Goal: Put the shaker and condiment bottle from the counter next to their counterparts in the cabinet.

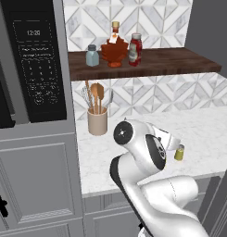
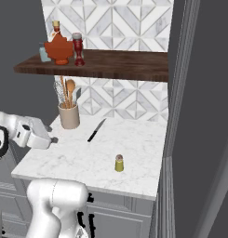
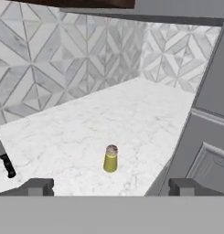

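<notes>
Three containers stand together on the shelf (image 1: 179, 62): a blue-grey shaker (image 1: 92, 56) at the left, the maple-leaf bottle (image 1: 115, 50) in the middle and the red bottle (image 1: 135, 49) just right of it, touching or nearly touching the leaf bottle. In the right base view the same trio sits at the shelf's (image 2: 124, 65) left end, blue-grey shaker (image 2: 43, 53), maple-leaf bottle (image 2: 58, 46), red bottle (image 2: 78, 49).

Below the shelf, on the worktop (image 2: 129, 144), the yellow shaker (image 2: 119, 163) stands upright near the front edge, well apart from everything else. A knife (image 2: 96, 130) lies flat on the worktop under the shelf, between the yellow shaker and a beige utensil holder (image 2: 69, 115) that holds wooden spoons and a whisk by the back wall.

The end effector (image 3: 111, 186) is spread wide and holds nothing. In the hand view its two fingertips (image 3: 38, 186) sit either side of the yellow shaker (image 3: 110, 158), which stands a little way ahead of them on the worktop (image 3: 86, 123), not touched. The knife's (image 3: 4, 160) dark handle shows at the left edge of that view.

In the left base view the yellow shaker (image 1: 179, 152) sits just right of the arm's wrist, below the shelf's right half, and the utensil holder (image 1: 97, 121) stands under the shelf's left end.
</notes>
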Controlling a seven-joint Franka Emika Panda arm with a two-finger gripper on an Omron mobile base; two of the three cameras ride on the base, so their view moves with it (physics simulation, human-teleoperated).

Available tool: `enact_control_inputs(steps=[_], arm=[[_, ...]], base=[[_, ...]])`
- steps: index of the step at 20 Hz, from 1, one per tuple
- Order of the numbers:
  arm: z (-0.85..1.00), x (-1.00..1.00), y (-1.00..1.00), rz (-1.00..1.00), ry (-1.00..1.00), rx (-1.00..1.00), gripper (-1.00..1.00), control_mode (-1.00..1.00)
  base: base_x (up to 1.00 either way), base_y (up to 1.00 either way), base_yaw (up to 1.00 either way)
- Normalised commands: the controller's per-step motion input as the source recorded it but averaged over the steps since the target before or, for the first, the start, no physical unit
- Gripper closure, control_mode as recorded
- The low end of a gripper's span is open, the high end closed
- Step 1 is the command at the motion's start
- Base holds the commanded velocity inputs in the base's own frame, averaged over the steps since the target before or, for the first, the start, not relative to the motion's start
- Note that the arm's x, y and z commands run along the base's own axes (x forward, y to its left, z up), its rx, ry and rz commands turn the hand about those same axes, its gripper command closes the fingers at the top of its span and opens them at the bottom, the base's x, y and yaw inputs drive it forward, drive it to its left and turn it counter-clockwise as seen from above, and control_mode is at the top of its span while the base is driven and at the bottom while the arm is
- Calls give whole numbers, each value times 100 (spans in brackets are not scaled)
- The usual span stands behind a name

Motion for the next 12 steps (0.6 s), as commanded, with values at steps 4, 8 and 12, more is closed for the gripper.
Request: enact_control_inputs(steps=[4,8,12], arm=[[-98,40,-34,0,-17,14,-100,-100],[-99,4,-61,-9,-25,12,-100,-100],[-32,0,-45,-35,-14,2,-100,-100]], base=[[0,0,0],[0,0,0],[0,0,0]])
